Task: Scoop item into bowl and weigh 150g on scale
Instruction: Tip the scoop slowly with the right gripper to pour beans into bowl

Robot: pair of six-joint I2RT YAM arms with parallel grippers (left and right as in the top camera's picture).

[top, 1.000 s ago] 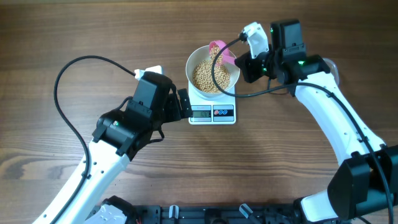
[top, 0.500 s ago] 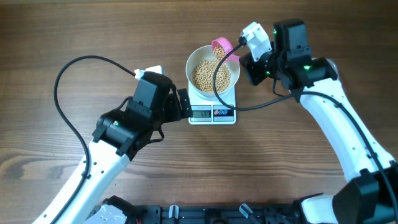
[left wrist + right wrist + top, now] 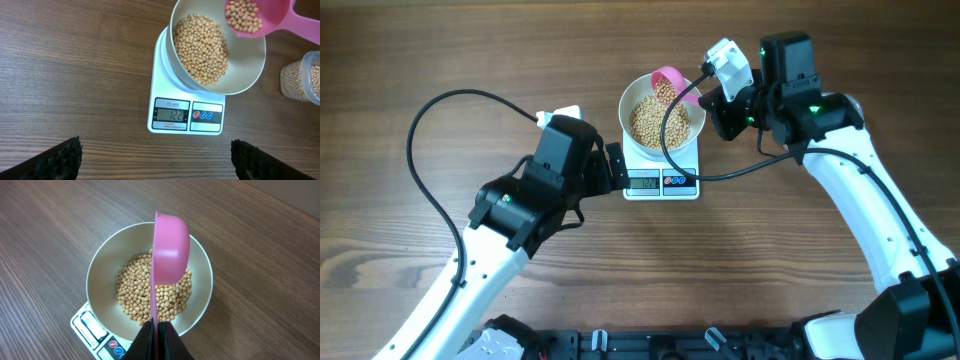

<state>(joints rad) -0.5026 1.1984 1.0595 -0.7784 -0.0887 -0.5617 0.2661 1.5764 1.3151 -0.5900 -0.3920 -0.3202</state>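
So from my left pincer [image 3: 617, 168], the scale [image 3: 186, 107] sits on the table [image 3: 470, 60] straight ahead, just past the fingertips, with its display edge nearest me. The bowl [image 3: 250, 75] is on the scale's platform, behind the display, and it's got a heap of beans [image 3: 202, 47] in it. Off to the right of the bowl, near it on the table, there's a container [image 3: 302, 80] holding more beans. My right pincer [image 3: 156, 335] has the scoop [image 3: 170, 245] between its fingers. The scoop reaches out ahead of it, above the bowl and over the rim farthest from my left pincer. It has beans in it too. The scale is under all of that.
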